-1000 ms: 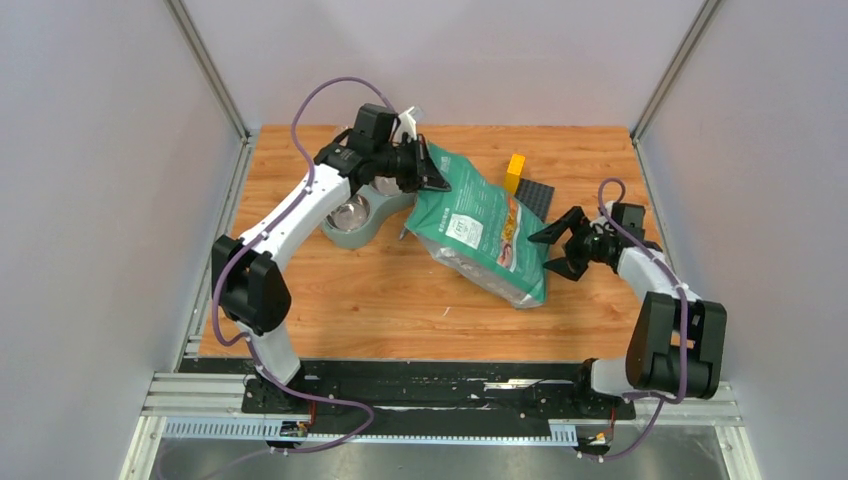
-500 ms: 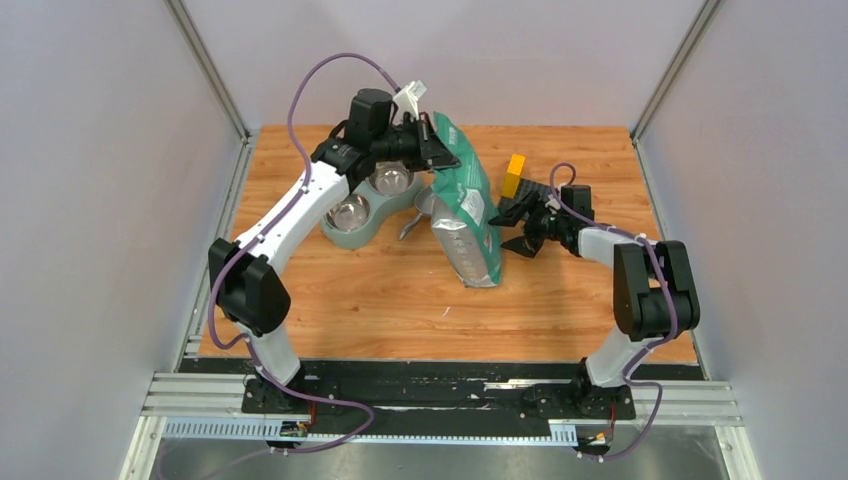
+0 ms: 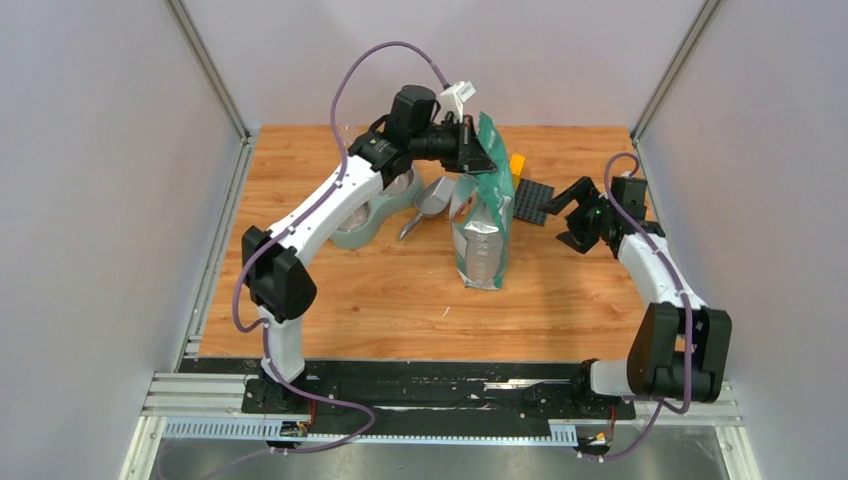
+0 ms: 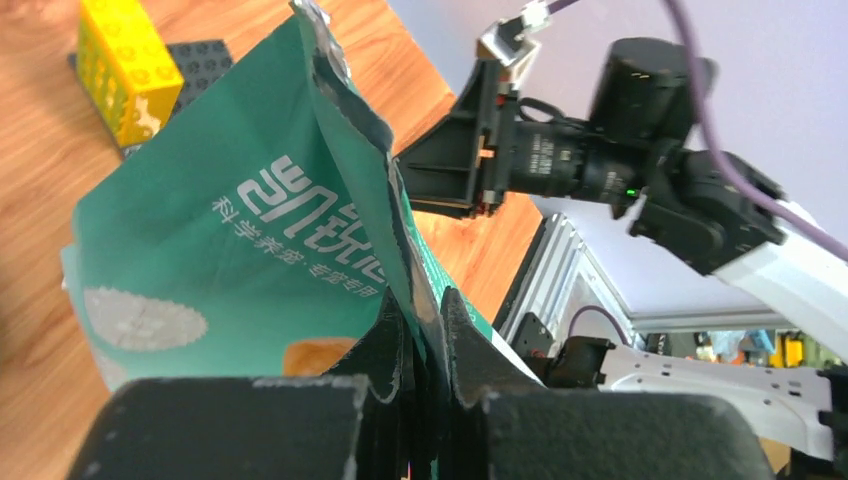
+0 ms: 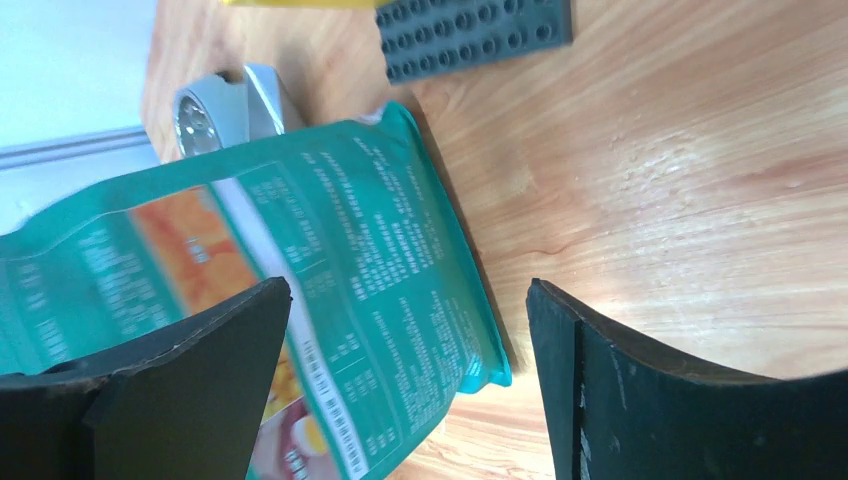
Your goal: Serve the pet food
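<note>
The green-and-white pet food bag point(image 3: 482, 220) stands upright at mid-table, its base on the wood. My left gripper point(image 3: 478, 150) is shut on the bag's torn top edge; in the left wrist view the fingers point(image 4: 400, 345) pinch the foil of the bag point(image 4: 220, 230). My right gripper point(image 3: 570, 215) is open and empty, to the right of the bag and apart from it. In the right wrist view the bag point(image 5: 350, 300) leans between and beyond my right gripper point(image 5: 405, 370), whose jaws stand wide apart without touching it.
A grey-green double bowl stand point(image 3: 345, 238) with two metal bowls sits left of the bag. A grey metal scoop point(image 3: 428, 205) lies between the bowls and the bag. A yellow block point(image 3: 517, 165) and a dark studded plate point(image 3: 533, 200) lie behind the bag.
My left gripper has raised the bag from lying flat to standing upright and carried its top to the right. My right gripper came in toward the bag, then drew back to the right.
</note>
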Tool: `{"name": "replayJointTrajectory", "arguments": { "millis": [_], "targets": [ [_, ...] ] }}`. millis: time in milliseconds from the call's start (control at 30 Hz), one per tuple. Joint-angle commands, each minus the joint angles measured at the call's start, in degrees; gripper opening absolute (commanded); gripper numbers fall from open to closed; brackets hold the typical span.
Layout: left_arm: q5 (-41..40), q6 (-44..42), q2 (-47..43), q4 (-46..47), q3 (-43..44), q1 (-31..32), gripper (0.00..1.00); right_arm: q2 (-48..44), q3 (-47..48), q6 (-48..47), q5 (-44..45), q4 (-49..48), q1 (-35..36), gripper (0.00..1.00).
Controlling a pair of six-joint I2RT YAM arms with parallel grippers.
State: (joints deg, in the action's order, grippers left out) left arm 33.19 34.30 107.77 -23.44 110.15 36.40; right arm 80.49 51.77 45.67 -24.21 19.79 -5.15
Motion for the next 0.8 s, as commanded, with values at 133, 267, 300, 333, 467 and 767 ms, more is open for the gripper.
{"name": "replayJointTrajectory", "arguments": {
  "millis": [133, 267, 300, 333, 467, 767],
  "targets": [
    [4.64, -5.66, 9.55, -5.53, 9.5, 6.64, 0.0, -7.11, 4.98, -4.52, 1.66, 8.33, -1.27, 0.88],
    [-0.19, -7.74, 9.32, -10.16, 10.2, 6.63, 0.0, -7.49, 7.14, -4.37, -1.88, 8.66, -1.27, 0.87],
    [-0.87, -8.19, 9.09, -10.98, 11.41, 6.56, 0.0, -7.68, 7.85, -4.31, -2.92, 8.68, -1.2, 0.87],
    [-2.35, -8.83, 8.48, -12.28, 12.55, 6.29, 0.0, -7.93, 8.49, -4.17, -3.73, 8.68, -1.12, 0.87],
    [-4.27, -9.01, 6.51, -13.31, 14.53, 4.87, 0.18, -7.98, 10.94, -3.72, -5.79, 8.75, -0.22, 0.88],
    [-1.76, -7.78, 4.09, -10.42, 16.62, 2.52, 0.75, -8.16, 15.91, -2.59, -2.36, 10.66, 0.66, 0.88]
  ]
}}
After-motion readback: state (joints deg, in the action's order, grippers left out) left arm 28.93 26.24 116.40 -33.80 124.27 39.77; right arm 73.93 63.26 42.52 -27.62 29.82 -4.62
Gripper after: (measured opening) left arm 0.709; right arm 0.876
